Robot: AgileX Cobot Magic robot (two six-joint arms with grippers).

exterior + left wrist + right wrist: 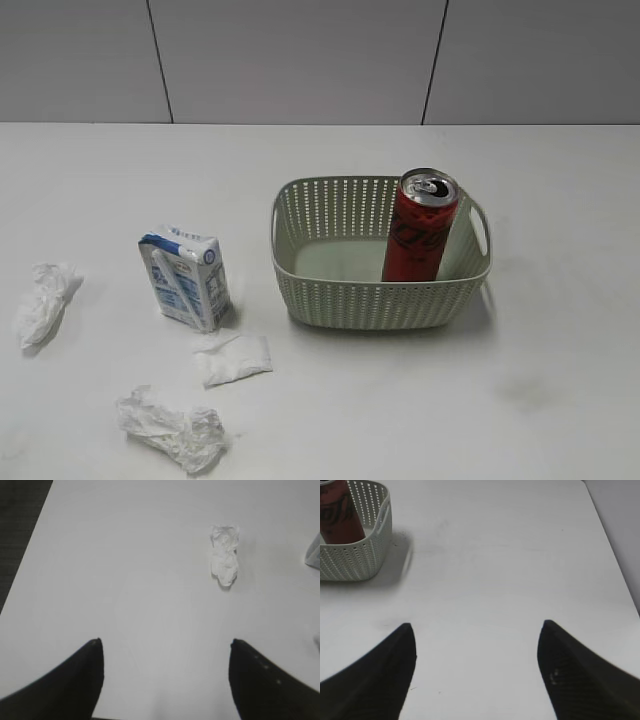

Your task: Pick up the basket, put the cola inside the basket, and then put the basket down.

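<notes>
The pale sage-green basket [330,300] rests on the white table, right of centre in the exterior view. The red cola can [420,230] stands upright inside it at its right end. Both show at the top left of the right wrist view, the basket [370,550] and the can [337,515]. Neither arm shows in the exterior view. My left gripper [165,642] is open and empty over bare table at the left. My right gripper [477,625] is open and empty over bare table, well to the right of the basket.
A blue-and-white milk carton [186,278] stands left of the basket. Crumpled white tissues lie at the far left [42,303], in front of the carton [233,358] and at the front [175,428]; one shows in the left wrist view [224,555]. The table's left edge [25,555] is close.
</notes>
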